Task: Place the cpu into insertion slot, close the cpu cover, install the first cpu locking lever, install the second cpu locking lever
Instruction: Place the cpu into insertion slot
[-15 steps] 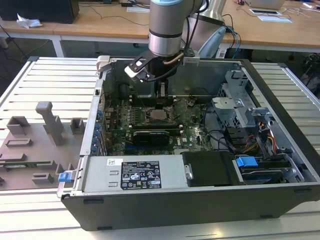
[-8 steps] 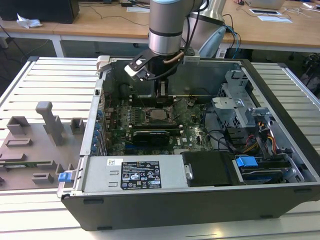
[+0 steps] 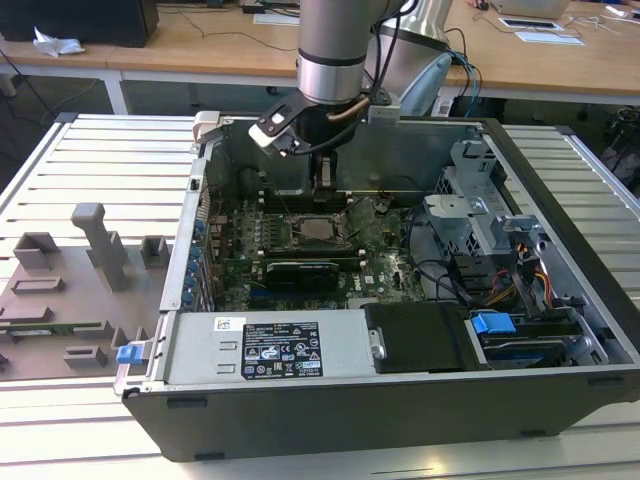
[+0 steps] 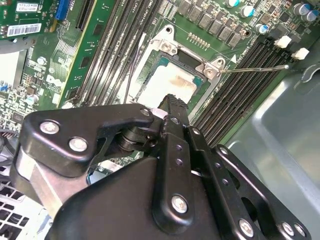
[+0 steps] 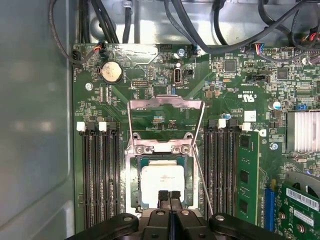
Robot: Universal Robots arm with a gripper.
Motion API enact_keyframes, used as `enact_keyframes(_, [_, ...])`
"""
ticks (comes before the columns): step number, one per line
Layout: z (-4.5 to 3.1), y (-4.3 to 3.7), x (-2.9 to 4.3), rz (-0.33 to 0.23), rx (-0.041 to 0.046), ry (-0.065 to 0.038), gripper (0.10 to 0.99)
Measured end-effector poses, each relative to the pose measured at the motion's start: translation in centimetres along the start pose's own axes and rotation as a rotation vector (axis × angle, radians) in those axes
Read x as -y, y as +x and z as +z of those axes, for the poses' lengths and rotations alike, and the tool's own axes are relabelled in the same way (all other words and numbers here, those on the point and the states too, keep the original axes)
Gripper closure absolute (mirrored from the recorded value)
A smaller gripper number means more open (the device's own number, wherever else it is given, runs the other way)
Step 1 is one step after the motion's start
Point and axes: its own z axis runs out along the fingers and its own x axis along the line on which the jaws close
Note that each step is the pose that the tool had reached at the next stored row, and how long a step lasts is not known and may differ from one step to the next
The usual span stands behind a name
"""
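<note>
Two fingers (image 5: pixel 163 196) of the hand (image 5: pixel 169 196) are pressed together, empty, close over the cpu (image 5: pixel 162 177) seated in the insertion slot (image 5: pixel 137 182).

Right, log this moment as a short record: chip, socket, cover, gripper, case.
socket: on the green board, between rows of memory slots
chip: lying flat in the socket, silver top up
cover: tipped up on its hinge, not over the chip
gripper: shut, tips over one edge of the chip; contact cannot be told
case: open, lying on a slatted table
</note>
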Motion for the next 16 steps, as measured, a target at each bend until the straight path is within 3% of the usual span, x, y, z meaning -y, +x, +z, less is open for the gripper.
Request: enact_keyframes(16, [-2.2,-0.1,0.01,0.0,0.0,0.0,0.98])
